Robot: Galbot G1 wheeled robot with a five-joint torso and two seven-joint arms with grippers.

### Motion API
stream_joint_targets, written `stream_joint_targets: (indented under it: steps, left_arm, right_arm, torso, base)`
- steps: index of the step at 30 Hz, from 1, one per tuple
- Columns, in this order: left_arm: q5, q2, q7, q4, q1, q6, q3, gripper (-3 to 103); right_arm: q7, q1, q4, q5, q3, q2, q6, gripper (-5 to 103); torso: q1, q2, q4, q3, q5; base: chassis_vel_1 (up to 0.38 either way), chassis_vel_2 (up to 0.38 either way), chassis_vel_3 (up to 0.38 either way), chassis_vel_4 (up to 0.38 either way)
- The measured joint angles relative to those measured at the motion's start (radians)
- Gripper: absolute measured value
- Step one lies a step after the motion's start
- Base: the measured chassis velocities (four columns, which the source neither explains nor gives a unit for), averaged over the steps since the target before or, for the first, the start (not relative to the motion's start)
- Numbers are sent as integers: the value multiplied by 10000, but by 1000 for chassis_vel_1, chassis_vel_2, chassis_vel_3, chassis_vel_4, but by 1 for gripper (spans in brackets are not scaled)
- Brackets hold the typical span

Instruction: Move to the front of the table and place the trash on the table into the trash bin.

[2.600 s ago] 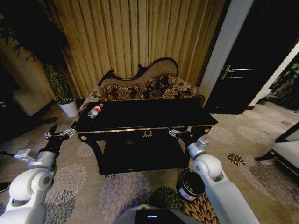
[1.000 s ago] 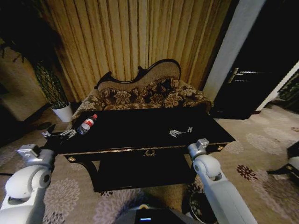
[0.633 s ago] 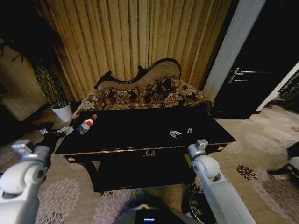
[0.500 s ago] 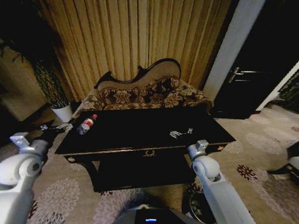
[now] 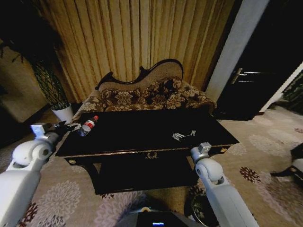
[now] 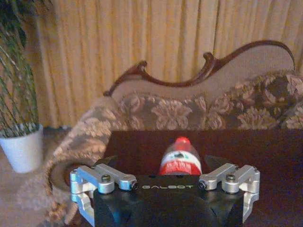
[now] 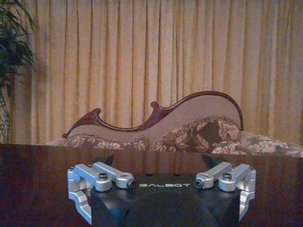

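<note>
— Where are your fingers right now?

— My left fingers (image 5: 71,126) hover at the left edge of the desk (image 5: 142,135), spread wide and holding nothing. From my left wrist I see them (image 6: 176,166) parted either side of the bottle (image 6: 180,160), just short of it, not touching.

— And the right?

— My right fingers (image 5: 183,135) hang over the middle-right of the desk, also spread and empty (my right wrist shows both of them (image 7: 158,163) wide apart above the glossy top (image 7: 42,165)).

— Where is the bottle lying?

— On its side at the left end of the desk (image 6: 265,151), red cap pointing toward the sofa (image 5: 147,94). In my head view the bottle (image 5: 87,125) sits just beyond my left fingers.

— Anything farther back?

— The sofa (image 6: 199,104), then the curtain (image 5: 137,42); a white plant pot (image 5: 64,113) stands off to the left.
</note>
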Motion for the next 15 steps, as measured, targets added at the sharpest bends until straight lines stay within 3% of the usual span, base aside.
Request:
stream_joint_targets:
  steps: [6, 15]
  left_arm:
    - [135, -289, 109, 523, -523, 31, 829, 100]
    - [323, -546, 156, 422, -597, 334, 1080, 100]
  right_arm:
    - [1, -64, -41, -13, 149, -21, 108, 100]
    - [0, 8, -81, -11, 143, -33, 114, 100]
  torso:
    - [0, 0, 0, 0, 0]
    - [-1, 0, 0, -1, 2]
  base:
    - [0, 0, 0, 0]
    - [0, 0, 0, 0]
